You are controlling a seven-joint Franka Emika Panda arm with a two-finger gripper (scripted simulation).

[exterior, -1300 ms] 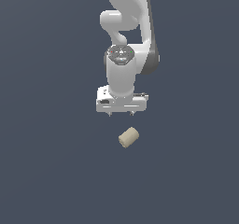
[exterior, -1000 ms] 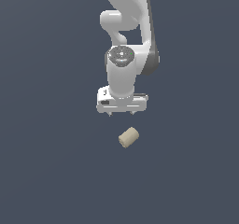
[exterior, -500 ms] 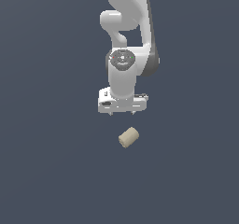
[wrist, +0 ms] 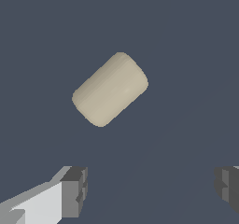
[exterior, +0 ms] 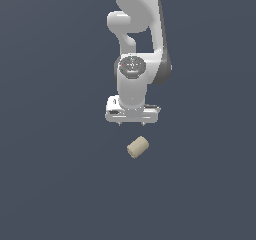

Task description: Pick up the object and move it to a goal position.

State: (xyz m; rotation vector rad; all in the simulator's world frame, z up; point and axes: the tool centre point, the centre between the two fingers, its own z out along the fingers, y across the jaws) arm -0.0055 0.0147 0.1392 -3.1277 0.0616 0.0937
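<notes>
Over the last second the gripper (exterior: 132,122) has barely shifted, hovering near the object (exterior: 137,147), which has stayed put on the tabletop (exterior: 50,184); the approach seems hardly begun. The jaws are spread wide, holding nothing. The beige cylinder lies on its side, its long axis apparently diagonal to the jaws' gap.

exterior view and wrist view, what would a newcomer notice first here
The white Panda arm hangs down the middle of the exterior view over a plain dark floor. Just below its open gripper lies a small beige cylinder on its side, ungrasped; the wrist view shows it beyond the spread fingers.
</notes>
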